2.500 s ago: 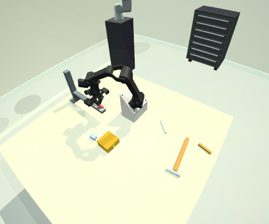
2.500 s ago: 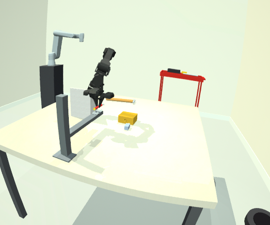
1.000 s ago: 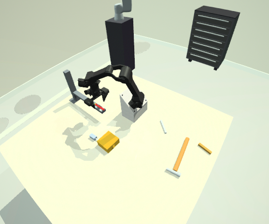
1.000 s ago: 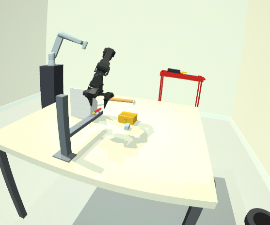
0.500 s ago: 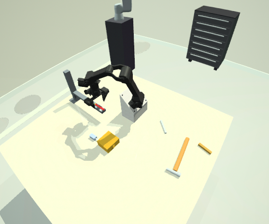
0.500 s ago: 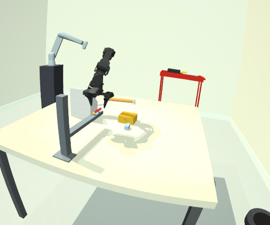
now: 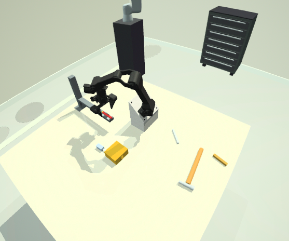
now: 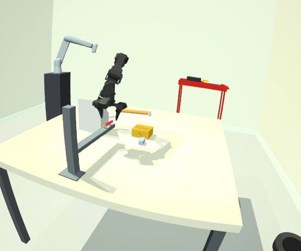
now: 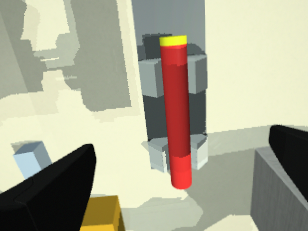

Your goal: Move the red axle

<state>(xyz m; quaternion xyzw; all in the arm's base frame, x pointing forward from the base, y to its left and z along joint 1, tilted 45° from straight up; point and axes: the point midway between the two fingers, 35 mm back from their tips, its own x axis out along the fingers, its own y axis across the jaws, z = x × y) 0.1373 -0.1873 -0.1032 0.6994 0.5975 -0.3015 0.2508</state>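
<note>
The red axle (image 7: pixel 107 115) (image 8: pixel 108 124) (image 9: pixel 177 114), yellow at one end, lies lengthwise in the V-blocks (image 7: pixel 110 119) (image 9: pixel 198 75) on the grey bracket (image 7: pixel 75 89) (image 8: pixel 71 140) (image 9: pixel 170 16); the yellow beam (image 7: pixel 116 151) (image 8: pixel 142 132) (image 9: pixel 102 214) sits on the table.

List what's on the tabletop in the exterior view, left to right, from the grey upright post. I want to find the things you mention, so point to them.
Grey upright post (image 7: pixel 75 88) (image 8: pixel 70 138) → red axle (image 7: pixel 107 115) (image 8: pixel 109 123) (image 9: pixel 177 109) → yellow block (image 7: pixel 116 151) (image 8: pixel 142 132) (image 9: pixel 102 214)
</note>
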